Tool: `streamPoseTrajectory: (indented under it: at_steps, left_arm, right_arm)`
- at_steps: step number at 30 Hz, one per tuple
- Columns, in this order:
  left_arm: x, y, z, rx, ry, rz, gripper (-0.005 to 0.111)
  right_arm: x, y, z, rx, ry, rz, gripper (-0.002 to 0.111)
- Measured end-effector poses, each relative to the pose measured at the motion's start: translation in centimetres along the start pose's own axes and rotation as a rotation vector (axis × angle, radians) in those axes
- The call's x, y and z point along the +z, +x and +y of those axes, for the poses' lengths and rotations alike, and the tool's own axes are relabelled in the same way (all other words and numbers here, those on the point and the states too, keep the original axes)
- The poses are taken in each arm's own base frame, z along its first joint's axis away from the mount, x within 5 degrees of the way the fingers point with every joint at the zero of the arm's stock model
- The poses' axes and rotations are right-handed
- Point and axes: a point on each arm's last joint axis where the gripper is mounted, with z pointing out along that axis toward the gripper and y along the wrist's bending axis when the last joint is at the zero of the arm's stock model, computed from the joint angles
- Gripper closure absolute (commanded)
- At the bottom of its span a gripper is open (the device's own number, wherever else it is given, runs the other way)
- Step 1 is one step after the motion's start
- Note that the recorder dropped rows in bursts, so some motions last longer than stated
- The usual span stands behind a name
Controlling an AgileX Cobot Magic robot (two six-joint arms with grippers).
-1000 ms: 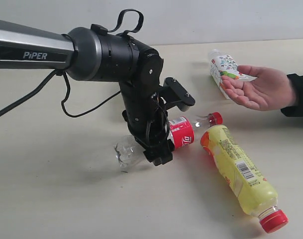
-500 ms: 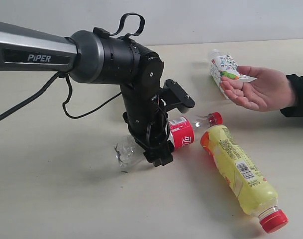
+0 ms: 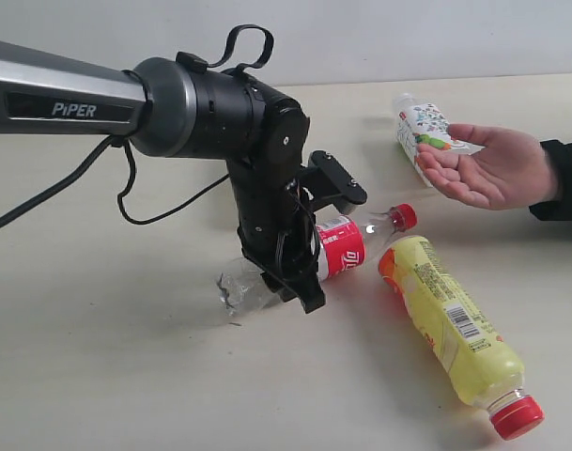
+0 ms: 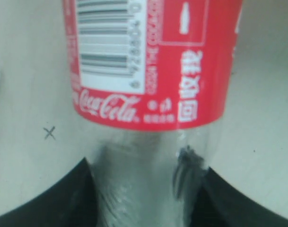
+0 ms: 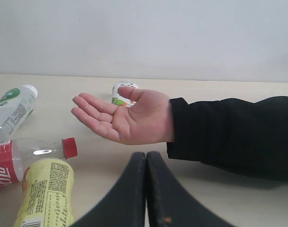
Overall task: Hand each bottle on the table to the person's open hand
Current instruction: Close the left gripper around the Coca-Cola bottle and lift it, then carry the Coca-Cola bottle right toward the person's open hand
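Clear plastic, red label and red cap: the cola bottle (image 3: 337,252) is clamped in the left tool (image 3: 295,280), whose two black fingers (image 4: 58,203) press on the bare, see-through body just beside the label's edge, toward the base. The bottle's cap end points toward the open hand (image 3: 487,169). Its base sits low, and whether it touches the surface (image 3: 126,376) cannot be told.

The bottle looks empty, so it is probably light, with little pull on the grip. Its thin wall likely dents under a hard squeeze, and its smooth, round skin may let it swivel or slip between the fingers. A moderate hold on the plain body, close to the middle, seems suitable. The present grip sits toward the base, leaving the label and cap end free for the hand to take.

The right tool (image 5: 146,158) is closed with its fingers pressed together, holding nothing, away from the person's wrist.

The yellow bottle (image 3: 450,324) lies on its side just beside the cola bottle's cap, apparently full and therefore the heavier item. A small white-labelled bottle (image 3: 419,132) lies behind the hand, and a green-and-white bottle (image 5: 13,109) lies apart in the right wrist view.
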Motion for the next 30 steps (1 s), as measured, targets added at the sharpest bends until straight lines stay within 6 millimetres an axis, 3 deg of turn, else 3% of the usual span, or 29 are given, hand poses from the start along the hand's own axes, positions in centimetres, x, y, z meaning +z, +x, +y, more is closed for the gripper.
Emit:
streamPoseTrajectory:
  at_steps: [16,30]
  left_arm:
    - [-0.4,0.2,-0.1,-0.009,0.007,0.019,0.107]
    - [-3.6,0.3,-0.2,-0.062,-0.006,-0.023,0.107]
  right_arm:
    - [0.0,0.0,0.0,0.000,0.000,0.000,0.108]
    - [0.0,0.0,0.0,0.000,0.000,0.000,0.108]
